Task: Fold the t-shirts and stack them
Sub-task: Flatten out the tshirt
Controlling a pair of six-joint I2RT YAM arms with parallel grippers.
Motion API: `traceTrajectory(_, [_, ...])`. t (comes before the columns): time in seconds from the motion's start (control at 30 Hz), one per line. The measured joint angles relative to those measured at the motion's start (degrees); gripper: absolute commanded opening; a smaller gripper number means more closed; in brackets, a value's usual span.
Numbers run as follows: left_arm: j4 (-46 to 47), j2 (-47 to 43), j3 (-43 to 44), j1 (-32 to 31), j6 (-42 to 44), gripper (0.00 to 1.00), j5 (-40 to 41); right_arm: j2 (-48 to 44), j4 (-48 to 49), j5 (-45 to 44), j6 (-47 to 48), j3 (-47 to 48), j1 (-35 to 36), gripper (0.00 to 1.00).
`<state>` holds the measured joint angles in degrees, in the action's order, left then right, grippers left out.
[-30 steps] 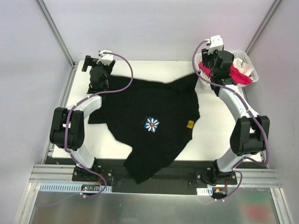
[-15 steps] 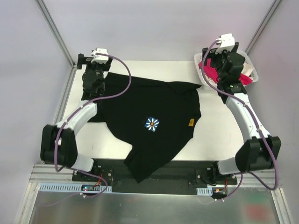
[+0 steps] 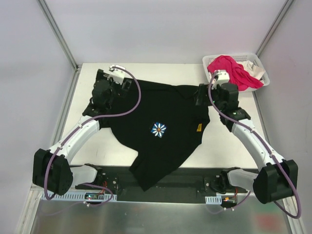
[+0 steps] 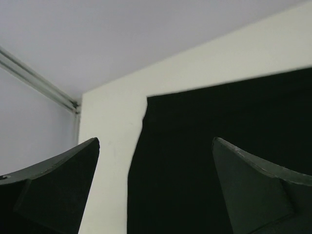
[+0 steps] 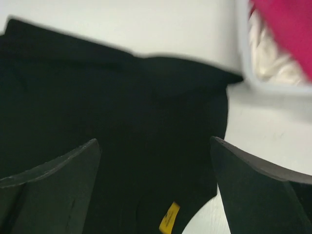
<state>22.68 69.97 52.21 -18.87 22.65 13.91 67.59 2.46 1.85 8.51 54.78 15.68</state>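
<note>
A basket point(image 3: 257, 58) blocks the far right corner; bare table point(image 3: 229, 141) flanks black shirt point(image 3: 161, 107).

You get the whole desk point(image 3: 219, 139) from high above its near edge; each wrist camera looks low and close across the black t-shirt point(image 3: 165, 107), which all three views share

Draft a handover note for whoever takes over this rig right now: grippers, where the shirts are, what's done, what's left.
Left gripper: jaws open, empty, over the black shirt's far left corner.
Right gripper: jaws open, empty, over its far right corner.
Black shirt spread askew on the table, one end over the near edge.
Pink shirt and white shirt in the basket.
Done: nothing folded or stacked.
Left: fold all three, stack.
</note>
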Motion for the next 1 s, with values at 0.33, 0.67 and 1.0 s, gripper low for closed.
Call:
traceTrajectory(0.33, [-15.9,6.3,-0.7,-6.6,-9.2,0.99,3.3,1.0,-6.2,0.6,-6.1,-6.2,6.6,0.97])
traceTrajectory(0.67, [-25.5,15.3,2.4,-11.1,-19.6,0.99,6.6,12.2,-7.6,0.2,-12.6,-6.6,10.7,0.99])
traceTrajectory(1.0, [-26.8,16.5,5.0,-13.4,-22.3,0.99,7.7,20.4,-8.3,-3.1,-14.1,-5.9,15.5,0.99])
